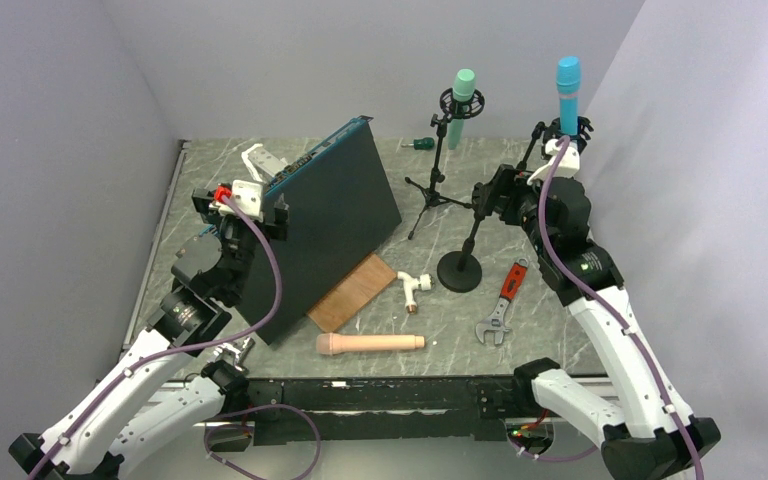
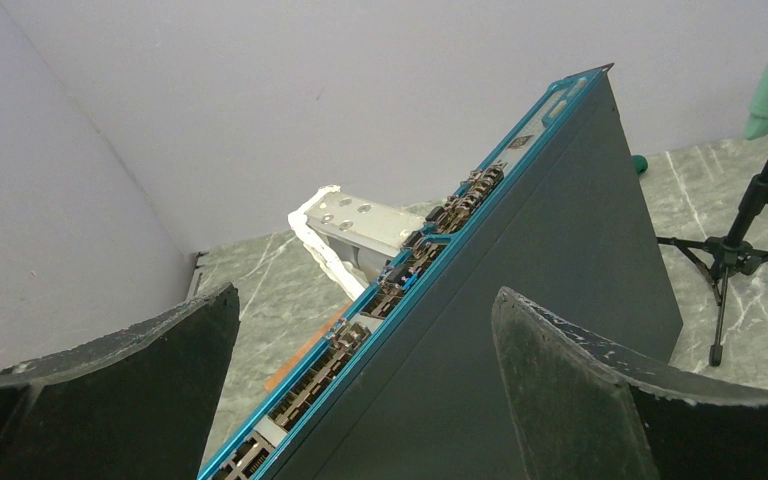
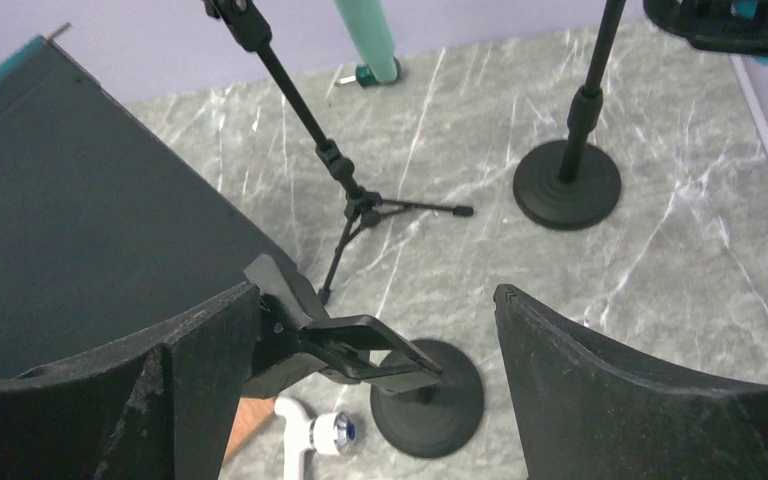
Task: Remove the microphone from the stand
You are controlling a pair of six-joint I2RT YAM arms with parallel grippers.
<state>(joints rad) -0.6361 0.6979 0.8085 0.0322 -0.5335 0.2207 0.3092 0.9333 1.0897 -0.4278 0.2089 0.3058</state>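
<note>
A blue microphone stands upright in a shock mount at the back right, just behind my right arm. Its mount and round-base stand show in the right wrist view. A green microphone sits in a tripod stand. A third round-base stand carries an empty black clip. My right gripper is open, with the clip against its left finger. A beige microphone lies on the table at the front. My left gripper is open near the top edge of a leaning dark panel.
A red-handled wrench, a white pipe fitting and a wooden board lie near the front stand. A green screwdriver lies at the back. Grey walls close in on the left, back and right.
</note>
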